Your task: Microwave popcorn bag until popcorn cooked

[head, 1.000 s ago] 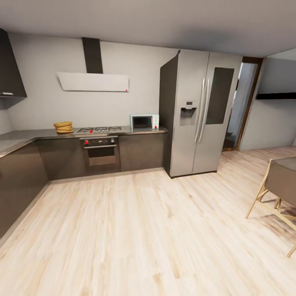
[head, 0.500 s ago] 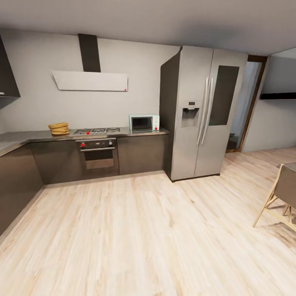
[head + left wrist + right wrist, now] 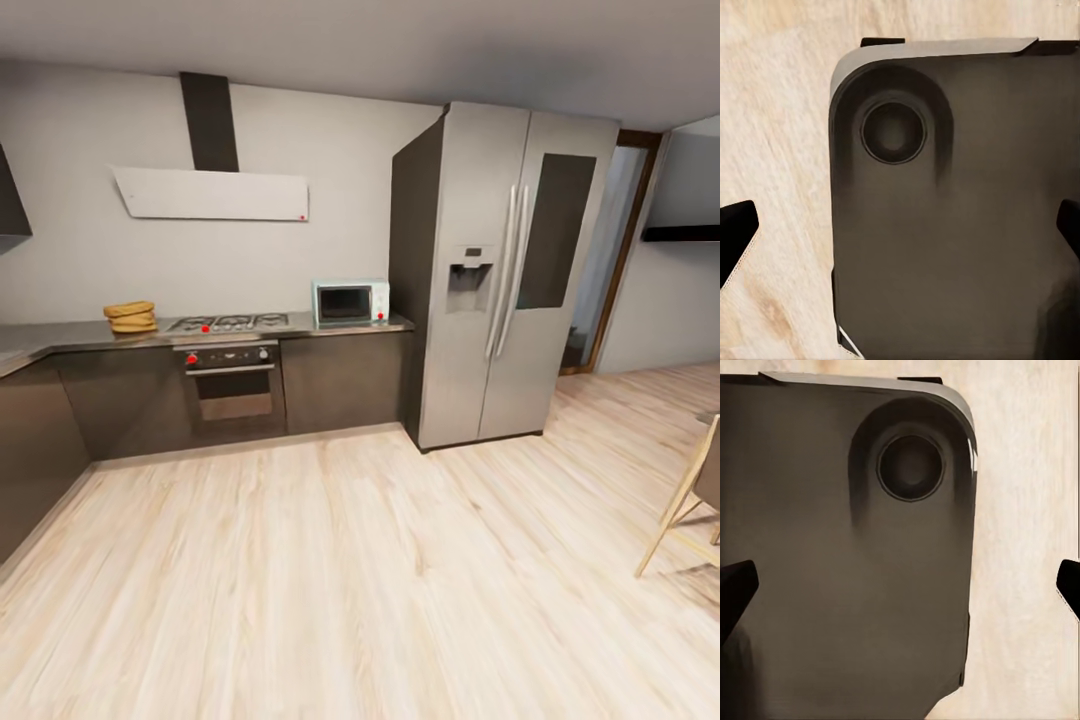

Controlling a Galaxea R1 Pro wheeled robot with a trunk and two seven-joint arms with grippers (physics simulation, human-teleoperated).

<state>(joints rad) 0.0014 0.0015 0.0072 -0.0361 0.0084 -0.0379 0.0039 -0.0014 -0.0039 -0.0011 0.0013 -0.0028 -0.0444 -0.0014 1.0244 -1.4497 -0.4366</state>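
Observation:
The tan-yellow popcorn bag [image 3: 131,317] sits on the grey countertop [image 3: 70,335] at the far left, left of the gas hob. The pale blue microwave [image 3: 349,302] stands with its dark door closed at the countertop's right end, beside the fridge. Both are far across the wooden floor. In the left wrist view, my left gripper [image 3: 900,232] points down over the robot's dark base, its black fingertips [image 3: 735,234] wide apart with nothing between them. My right gripper [image 3: 902,589] is the same, with its fingertips [image 3: 735,589] spread and empty. No popcorn kernels can be made out.
A tall steel fridge [image 3: 500,280] stands right of the counter, with a doorway [image 3: 605,270] beyond it. A built-in oven [image 3: 232,385] sits under the hob [image 3: 228,322], below a white hood [image 3: 210,193]. A wooden chair [image 3: 695,500] is at the right edge. Wide wooden floor lies ahead.
The whole head view has shifted: the kitchen units and fridge look slightly larger and the oven, hob and bag lie further left, the fridge slightly further right, and the chair has slid towards the right edge. The camera moved, not the things.

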